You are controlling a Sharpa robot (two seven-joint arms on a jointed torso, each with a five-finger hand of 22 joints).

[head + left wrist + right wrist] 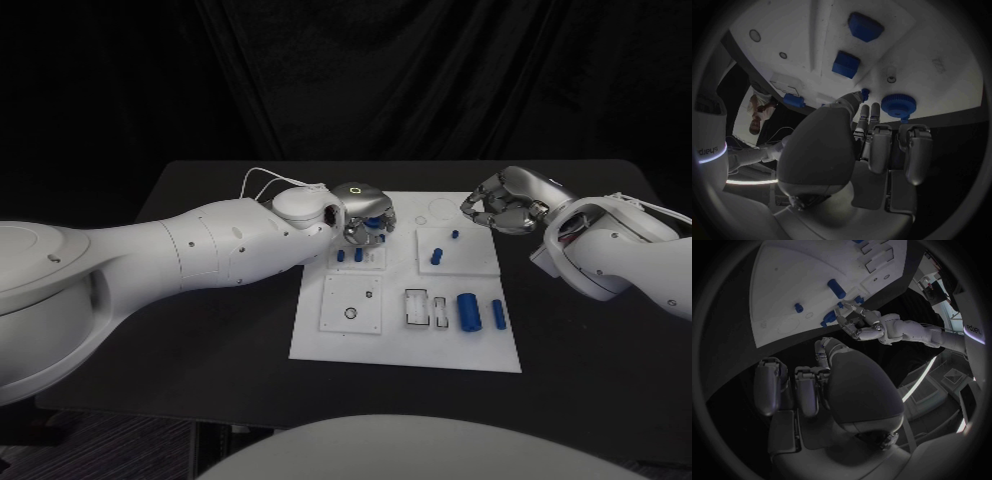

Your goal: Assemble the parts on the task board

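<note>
While the task board [407, 345] lies flat mid-table [577, 330], the left hand [364, 212] sits over its far-left corner, fingers pointed down at small blue parts [349, 255] standing there; can't tell whether it grips one. Left wrist view: fingertips [863, 96] just beside a small blue peg [865, 92], round blue knob [899, 105] near. Right hand [508, 200] hovers off the board's far-right corner, fingers curled in, nothing in them. A blue cylinder [469, 310] lies near the board's right side.
</note>
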